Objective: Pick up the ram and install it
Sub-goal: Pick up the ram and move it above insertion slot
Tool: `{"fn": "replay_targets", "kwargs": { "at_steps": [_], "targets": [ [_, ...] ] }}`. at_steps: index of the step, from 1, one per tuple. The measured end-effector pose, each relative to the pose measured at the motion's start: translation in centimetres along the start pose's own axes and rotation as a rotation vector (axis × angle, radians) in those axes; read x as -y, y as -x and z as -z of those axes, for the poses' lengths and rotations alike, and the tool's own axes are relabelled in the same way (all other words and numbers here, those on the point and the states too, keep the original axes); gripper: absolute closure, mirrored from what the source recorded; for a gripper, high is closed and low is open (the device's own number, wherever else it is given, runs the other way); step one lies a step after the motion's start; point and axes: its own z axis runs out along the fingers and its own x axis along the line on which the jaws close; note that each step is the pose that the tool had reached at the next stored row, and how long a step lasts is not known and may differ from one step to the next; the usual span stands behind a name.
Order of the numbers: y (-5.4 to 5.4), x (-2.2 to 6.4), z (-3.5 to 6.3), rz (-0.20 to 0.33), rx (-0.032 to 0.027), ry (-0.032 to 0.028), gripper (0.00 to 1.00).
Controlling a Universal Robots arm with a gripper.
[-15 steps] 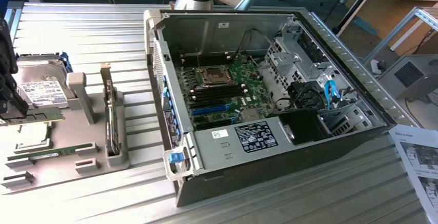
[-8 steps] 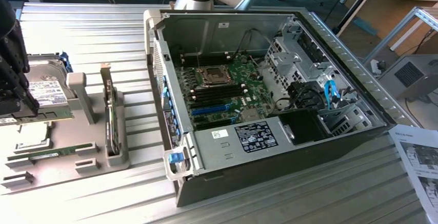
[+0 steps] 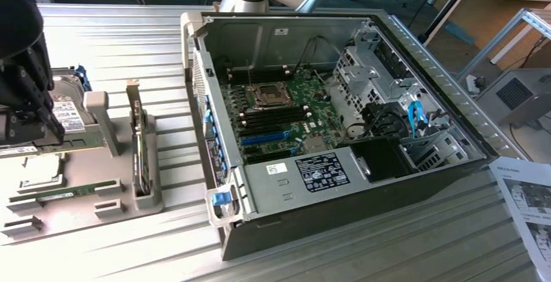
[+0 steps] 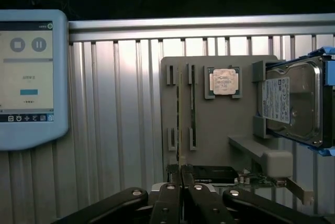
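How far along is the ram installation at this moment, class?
Done: the ram is picked up. The ram is clear of the grey parts tray. In hand: the gripper is shut on the ram, above that tray. Left: seating the ram in the black memory slots in the open case.

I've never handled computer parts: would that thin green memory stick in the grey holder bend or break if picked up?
Probably stiff rather than floppy: the ram is a flat circuit board. Likely light, being so thin beside the hard drive. Possibly apt to tip once freed, since it seems to stand on its narrow edge in the grey holder.
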Motion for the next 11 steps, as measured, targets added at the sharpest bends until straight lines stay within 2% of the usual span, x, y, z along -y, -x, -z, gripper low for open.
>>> {"fn": "replay_targets", "kwargs": {
  "at_steps": [5,7,11],
  "targets": [
    [0.1,1.47,0.01,0.000,0.0000,0.0000,0.88],
    [0.1,2.32,0.01,0.000,0.0000,0.0000,0.88],
    [0.1,3.37,0.02,0.000,0.0000,0.0000,0.88]
  ]
}}
